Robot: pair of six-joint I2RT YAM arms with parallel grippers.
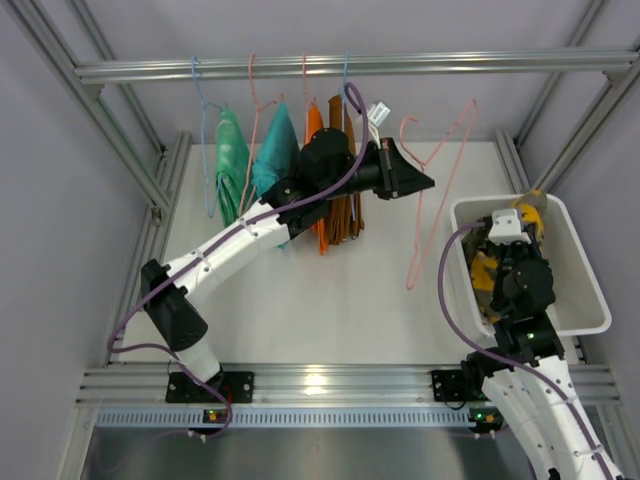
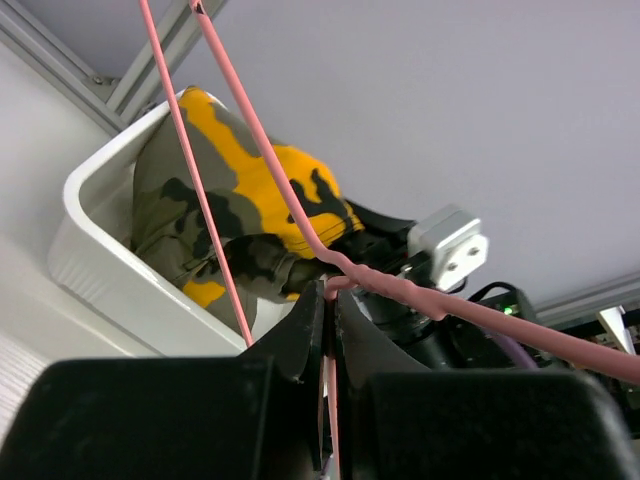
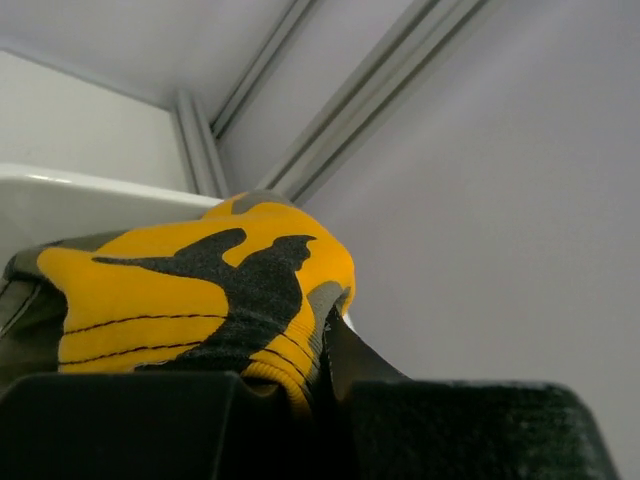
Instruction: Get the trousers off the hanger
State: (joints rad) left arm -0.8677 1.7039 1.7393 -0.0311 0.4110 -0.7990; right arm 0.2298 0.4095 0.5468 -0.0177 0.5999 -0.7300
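Note:
My left gripper (image 1: pixel 425 182) is shut on a bare pink wire hanger (image 1: pixel 440 195) and holds it in the air right of the hanging clothes; the hanger (image 2: pixel 330 262) runs between its jaws in the left wrist view. My right gripper (image 1: pixel 515 225) is shut on the yellow-and-dark patterned trousers (image 1: pixel 485 270) inside the white bin (image 1: pixel 590 290). The cloth (image 3: pixel 200 290) bulges over its fingers in the right wrist view, and also shows in the left wrist view (image 2: pixel 240 220). Green (image 1: pixel 232 160), teal (image 1: pixel 275 150), orange (image 1: pixel 315 130) and brown trousers (image 1: pixel 345 215) hang on hangers from the rail.
An aluminium rail (image 1: pixel 350 66) crosses the back, with frame posts at both sides. The white bin (image 2: pixel 100 270) stands at the right edge of the table. The left arm (image 1: pixel 240 240) stretches across in front of the hanging clothes.

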